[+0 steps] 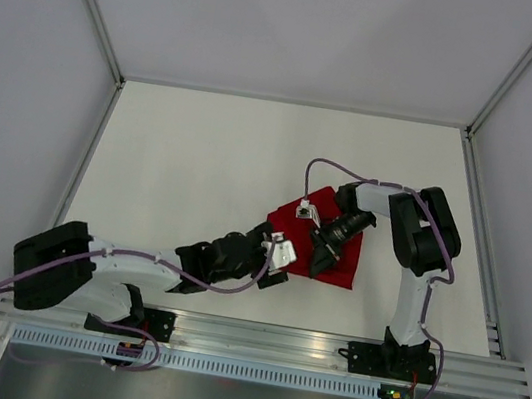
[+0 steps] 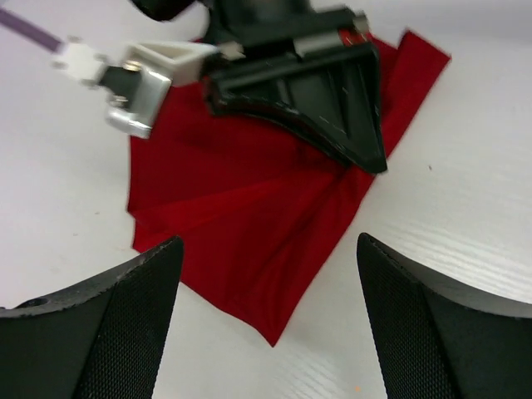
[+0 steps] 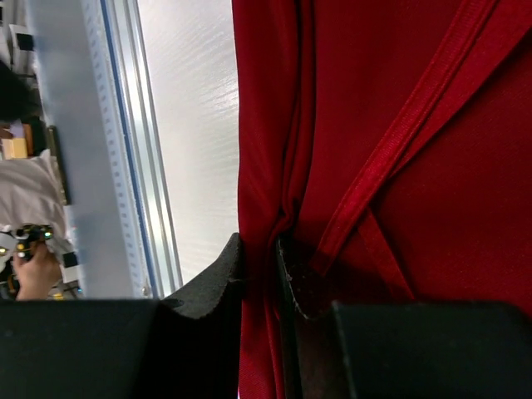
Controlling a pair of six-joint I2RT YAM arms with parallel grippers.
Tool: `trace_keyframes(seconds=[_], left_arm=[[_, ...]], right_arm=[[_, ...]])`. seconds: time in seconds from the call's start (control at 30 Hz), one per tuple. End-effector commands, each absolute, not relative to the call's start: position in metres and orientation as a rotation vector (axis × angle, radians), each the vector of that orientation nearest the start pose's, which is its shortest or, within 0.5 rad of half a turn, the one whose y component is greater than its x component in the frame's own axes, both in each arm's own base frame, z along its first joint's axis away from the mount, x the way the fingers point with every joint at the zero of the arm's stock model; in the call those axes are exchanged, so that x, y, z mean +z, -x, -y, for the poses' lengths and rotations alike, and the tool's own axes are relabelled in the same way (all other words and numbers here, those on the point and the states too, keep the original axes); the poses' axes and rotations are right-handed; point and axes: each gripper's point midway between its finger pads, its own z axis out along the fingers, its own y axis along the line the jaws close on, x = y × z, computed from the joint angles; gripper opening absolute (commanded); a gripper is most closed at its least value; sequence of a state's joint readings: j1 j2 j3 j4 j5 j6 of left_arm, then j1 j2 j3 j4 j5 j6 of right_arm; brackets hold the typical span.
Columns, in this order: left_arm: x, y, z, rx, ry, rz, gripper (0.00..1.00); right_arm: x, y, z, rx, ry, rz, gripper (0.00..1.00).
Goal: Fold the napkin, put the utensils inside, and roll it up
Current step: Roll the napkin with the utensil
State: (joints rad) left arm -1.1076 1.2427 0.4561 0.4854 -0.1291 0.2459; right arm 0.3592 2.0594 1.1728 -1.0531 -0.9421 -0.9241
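Observation:
The red napkin (image 1: 348,258) lies bunched and partly folded on the white table, right of centre. My right gripper (image 1: 323,260) is down on its near left part, shut on a pinched fold of the napkin (image 3: 399,125) between its fingers (image 3: 218,278). My left gripper (image 1: 286,260) is open and empty, just left of the napkin and low over the table. In the left wrist view the napkin's pointed corner (image 2: 241,216) lies between and beyond my left gripper (image 2: 266,324), with the right gripper (image 2: 332,100) on the cloth behind. The knife is out of view.
An aluminium rail (image 1: 264,341) runs along the table's near edge, close to the napkin; it also shows in the right wrist view (image 3: 133,166). White enclosure walls with metal frame posts (image 1: 104,42) bound the table at the left, back and right.

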Motion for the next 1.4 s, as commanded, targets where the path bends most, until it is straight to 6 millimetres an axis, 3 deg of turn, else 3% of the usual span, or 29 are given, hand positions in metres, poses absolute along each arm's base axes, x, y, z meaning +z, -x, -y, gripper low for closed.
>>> trace_keyframes(seconds=[0.0,0.03,0.07,0.33,0.57,0.77,0.8,0.9,1.23,1.3,1.37], left_arm=[[0.11,-0.186,0.349,-0.426,-1.284,-1.433,0.89],[0.109,-0.187,0.356,-0.403,-1.316,-1.404,0.9],[0.092,-0.181,0.362,-0.391,-1.372,-1.41,0.9],[0.073,-0.18,0.393,-0.388,-1.477,-1.314,0.9],[0.051,-0.181,0.406,-0.356,-1.578,-1.26,0.89],[0.017,-0.17,0.405,-0.368,-1.738,-1.299,0.65],[0.015,-0.17,0.405,-0.363,-1.755,-1.302,0.53],[0.002,-0.165,0.4,-0.371,-1.809,-1.339,0.39],[-0.014,-0.156,0.396,-0.435,-1.9,-1.542,0.13],[-0.007,-0.156,0.403,-0.483,-1.869,-1.598,0.07],[-0.006,-0.155,0.401,-0.544,-1.856,-1.659,0.04]], right_arm=[[-0.028,-0.199,-0.179,1.35,1.66,-2.413,0.06],[-0.028,-0.2,-0.178,1.356,1.65,-2.417,0.06],[-0.028,-0.2,-0.177,1.365,1.644,-2.424,0.06],[-0.031,-0.204,-0.175,1.393,1.609,-2.452,0.06],[-0.032,-0.207,-0.174,1.401,1.589,-2.458,0.06],[-0.033,-0.209,-0.172,1.401,1.577,-2.469,0.06],[-0.033,-0.21,-0.172,1.399,1.579,-2.47,0.06],[-0.032,-0.211,-0.172,1.399,1.575,-2.463,0.06],[-0.03,-0.226,-0.169,1.289,1.588,-2.437,0.06],[-0.026,-0.236,-0.17,1.224,1.579,-2.418,0.11],[-0.018,-0.248,-0.17,1.158,1.568,-2.377,0.24]])
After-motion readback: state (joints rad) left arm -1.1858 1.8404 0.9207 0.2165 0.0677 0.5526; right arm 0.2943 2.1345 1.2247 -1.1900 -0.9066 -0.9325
